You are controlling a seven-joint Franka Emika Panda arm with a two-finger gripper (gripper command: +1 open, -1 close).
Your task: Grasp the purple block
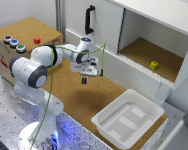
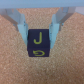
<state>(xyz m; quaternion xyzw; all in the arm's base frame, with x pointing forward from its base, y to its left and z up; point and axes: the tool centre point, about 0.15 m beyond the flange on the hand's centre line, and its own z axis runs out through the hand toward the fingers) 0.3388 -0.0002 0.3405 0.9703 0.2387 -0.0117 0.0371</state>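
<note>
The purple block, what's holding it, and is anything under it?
The purple block is held above the brown cork board, between the gripper's fingers. Its underside is hidden, but there is only open air beneath it. In the exterior view the block shows between the fingertips.

cork-topped bench [image 1: 94, 97] | white cabinet [image 1: 159, 30] with open cork-floored shelf [image 1: 144, 52] and black door handle [image 1: 89, 20] | perforated grey metal base plate [image 1: 6, 107] | white walls, even light
</note>
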